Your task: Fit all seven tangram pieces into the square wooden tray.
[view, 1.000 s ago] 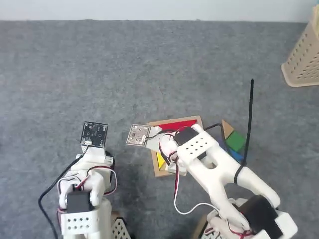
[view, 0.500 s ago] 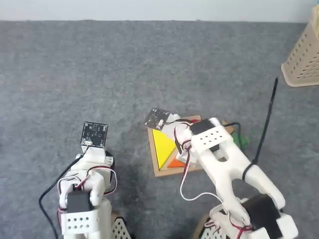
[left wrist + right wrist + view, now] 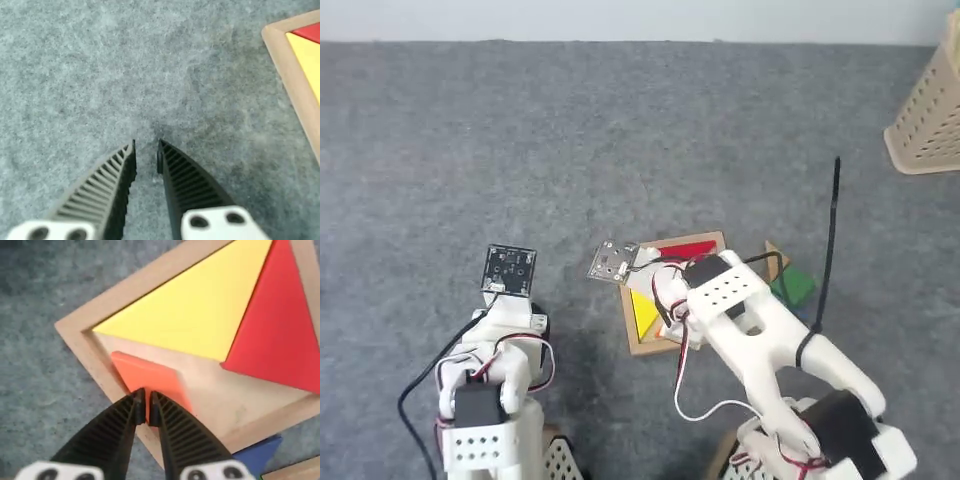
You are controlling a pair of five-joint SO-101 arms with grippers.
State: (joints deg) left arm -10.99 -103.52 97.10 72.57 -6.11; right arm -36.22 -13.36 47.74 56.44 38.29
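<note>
The square wooden tray [image 3: 632, 345] lies in front of the right arm. In it a yellow triangle [image 3: 642, 310] and a red triangle [image 3: 690, 249] lie flat, close up as yellow triangle [image 3: 200, 310] and red triangle [image 3: 280, 335]. A small orange piece [image 3: 150, 377] sits against the tray wall [image 3: 87, 352]. My right gripper [image 3: 144, 401] is shut, its tips down on the orange piece. My left gripper [image 3: 146, 147] hovers over bare carpet beside the tray corner [image 3: 280, 55], fingers a narrow gap apart and holding nothing. A green piece [image 3: 792, 287] and a wood-coloured piece [image 3: 776, 258] lie outside the tray.
A blue piece [image 3: 257, 455] lies just outside the tray's wall. A perforated beige basket [image 3: 930, 110] stands at the far right. A black cable [image 3: 828, 240] rises from the right arm. Grey carpet [image 3: 570, 130] stretches open beyond both arms.
The right arm swung right across the tray, then back left, and now covers more of the yellow triangle. The left arm has not moved.
</note>
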